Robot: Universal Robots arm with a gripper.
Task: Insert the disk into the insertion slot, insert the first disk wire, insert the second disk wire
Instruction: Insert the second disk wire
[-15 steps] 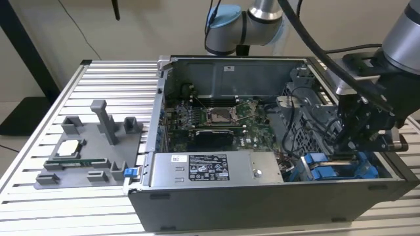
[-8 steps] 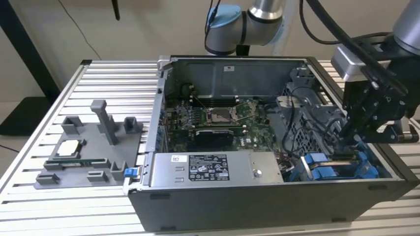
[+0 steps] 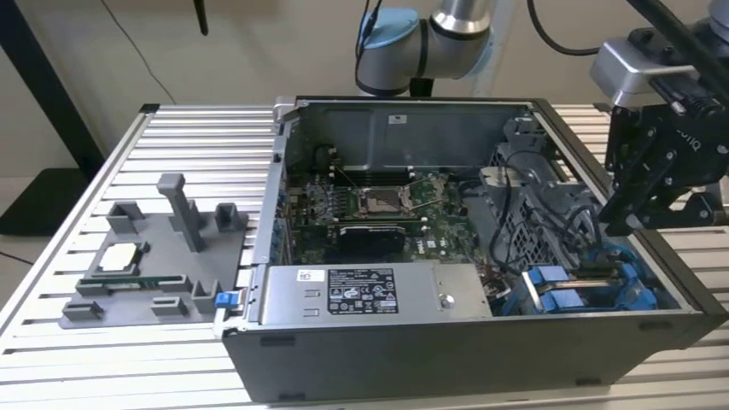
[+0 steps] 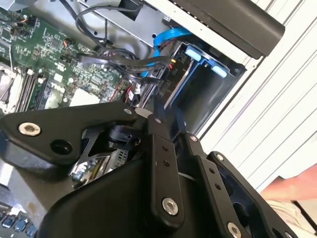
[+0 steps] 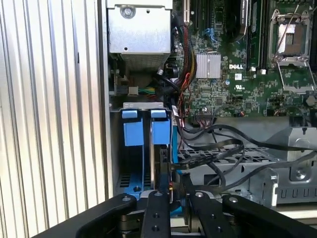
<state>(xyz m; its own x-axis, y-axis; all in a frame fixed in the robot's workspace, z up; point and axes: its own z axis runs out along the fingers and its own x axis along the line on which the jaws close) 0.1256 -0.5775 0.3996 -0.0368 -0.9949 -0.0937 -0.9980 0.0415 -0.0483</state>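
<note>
open computer case (image 3: 456, 359) on a slatted table (image 3: 68, 359). black gripper (image 3: 633, 224) hanging over the case corner at the exterior view's right, just above the blue-tabbed drive slot (image 3: 581, 286). in the first wrist view, fingers (image 5: 157, 210) drawn close together around a thin upright edge in the slot (image 5: 146, 148), between two blue tabs; cannot tell whether that edge is the disk or whether actually gripped. black cables (image 5: 218, 148) looping beside the slot. green motherboard (image 3: 376, 205) and grey power box (image 3: 364, 295) inside the case.
</note>
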